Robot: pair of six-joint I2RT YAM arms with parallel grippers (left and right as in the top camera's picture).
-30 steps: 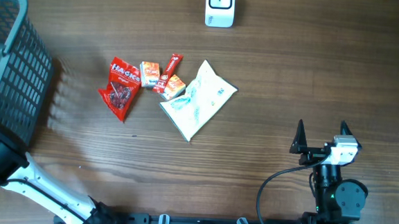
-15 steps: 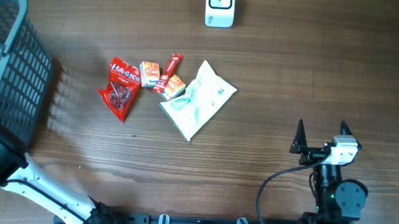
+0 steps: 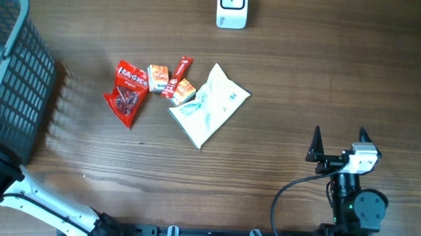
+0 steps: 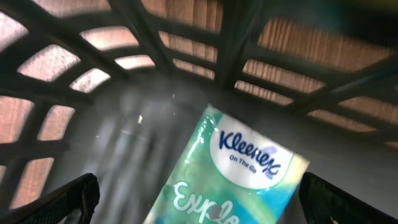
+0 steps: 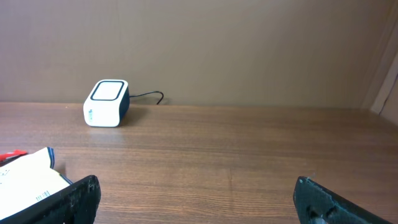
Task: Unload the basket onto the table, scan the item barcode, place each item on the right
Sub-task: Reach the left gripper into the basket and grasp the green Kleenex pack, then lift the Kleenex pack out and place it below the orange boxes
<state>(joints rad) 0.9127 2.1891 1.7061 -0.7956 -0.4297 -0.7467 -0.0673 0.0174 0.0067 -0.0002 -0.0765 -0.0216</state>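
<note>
Several unscanned goods lie in a loose cluster on the desk (image 3: 309, 65), left of its middle. The nearest to the right arm is a white-and-green packet (image 3: 209, 105). Just beside it are two small orange boxes (image 3: 158, 77), a red stick (image 3: 181, 69) and a red bag (image 3: 127, 89). The scanner (image 3: 232, 7) stands well apart from them at the far edge, its pale window facing up.

The right pincer (image 3: 339, 133) hangs open and empty near the front edge, fingers spread wide, aimed well right of the scanner. The left pincer (image 4: 199, 180) is down inside the dark mesh basket (image 3: 16, 69) at the left. It is also spread wide, gripping nothing, above a Kleenex pack (image 4: 230, 180) that lies on the basket floor.

The step in hand looks like fetching the next item. The packet is a fair choice, since the right wrist view shows barcode lines on its near corner. Grip it by an edge away from those lines, so no finger covers them. Then turn that face down toward the window and hold it flat and steady, because soft film may crease or glare.

The pack in the basket reads "Kleenex", "On The Go" and the start of a word, "Exp". The red bag's white lettering is too small to read surely.
</note>
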